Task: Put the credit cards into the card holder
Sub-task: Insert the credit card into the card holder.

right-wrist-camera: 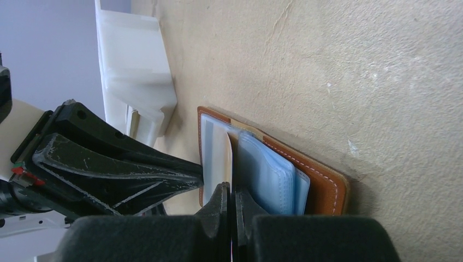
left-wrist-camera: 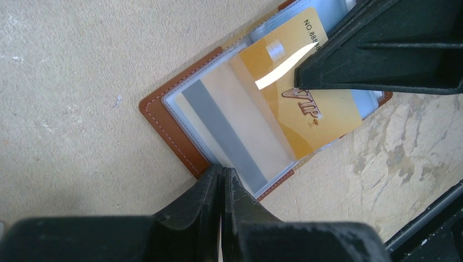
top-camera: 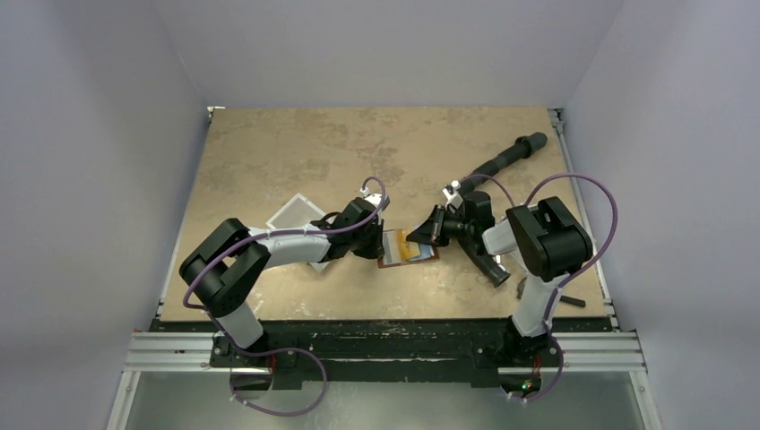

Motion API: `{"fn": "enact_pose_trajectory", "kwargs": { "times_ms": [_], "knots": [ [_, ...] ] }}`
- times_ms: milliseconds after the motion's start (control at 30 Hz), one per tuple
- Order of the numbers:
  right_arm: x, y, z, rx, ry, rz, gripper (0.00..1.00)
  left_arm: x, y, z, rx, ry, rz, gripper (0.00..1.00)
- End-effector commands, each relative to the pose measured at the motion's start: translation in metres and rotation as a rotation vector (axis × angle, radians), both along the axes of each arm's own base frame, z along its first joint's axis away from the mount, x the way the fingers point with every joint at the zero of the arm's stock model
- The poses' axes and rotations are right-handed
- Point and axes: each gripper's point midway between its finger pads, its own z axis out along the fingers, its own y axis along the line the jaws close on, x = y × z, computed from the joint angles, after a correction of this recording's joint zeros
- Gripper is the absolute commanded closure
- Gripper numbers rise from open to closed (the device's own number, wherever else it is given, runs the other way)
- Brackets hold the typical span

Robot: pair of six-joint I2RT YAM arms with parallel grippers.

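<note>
The brown card holder [left-wrist-camera: 164,117] [top-camera: 408,260] lies open on the table between both arms, its bluish clear sleeves fanned up [right-wrist-camera: 273,174]. A cream credit card with a grey stripe [left-wrist-camera: 229,125] sits inside a sleeve. A gold credit card printed "VIP" [left-wrist-camera: 306,109] lies slanted across the sleeves, one end under a clear page. My right gripper [right-wrist-camera: 230,191] is shut on that card, which shows edge-on between its fingers [right-wrist-camera: 231,158]. My left gripper [left-wrist-camera: 223,172] is shut, its tips on the holder's near edge; whether they pinch a sleeve is hidden.
A clear-and-white plastic box [top-camera: 296,215] stands just left of the holder, partly under my left arm, and shows behind the left gripper [right-wrist-camera: 136,82]. A black tube [top-camera: 511,154] lies at the back right. The table's edges are lined with metal rails.
</note>
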Motion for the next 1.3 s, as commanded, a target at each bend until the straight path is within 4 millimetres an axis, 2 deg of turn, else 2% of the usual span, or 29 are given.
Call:
{"fn": "enact_pose_trajectory", "kwargs": {
  "times_ms": [0,200,333,433,667,833,1033,1267],
  "knots": [
    [0.000,0.005,-0.006,-0.004,-0.021,-0.028,1.00,-0.002,-0.001,-0.008,-0.008,0.009,-0.012,0.99],
    [-0.008,0.014,-0.005,0.005,-0.032,-0.034,0.99,-0.001,-0.002,-0.007,-0.015,0.009,-0.013,0.99],
    [-0.009,0.012,-0.006,-0.058,-0.049,-0.034,0.88,-0.003,-0.001,-0.009,-0.013,0.012,-0.014,0.99],
    [0.002,-0.008,-0.016,-0.256,-0.086,-0.057,0.79,-0.004,0.000,-0.009,-0.010,0.013,-0.014,0.99],
    [0.002,-0.028,-0.007,-0.467,-0.121,-0.050,0.59,-0.004,0.000,-0.010,-0.010,0.013,-0.018,0.99],
    [-0.003,-0.024,0.001,-0.522,-0.138,-0.013,0.49,-0.004,-0.001,-0.010,-0.011,0.015,-0.020,0.99],
    [-0.009,-0.005,0.004,-0.457,-0.144,0.029,0.49,-0.004,-0.002,-0.010,-0.017,0.018,-0.020,0.99],
    [-0.018,0.041,0.021,-0.315,-0.176,0.085,0.52,-0.005,-0.002,-0.012,-0.017,0.025,-0.020,0.99]
  ]
}}
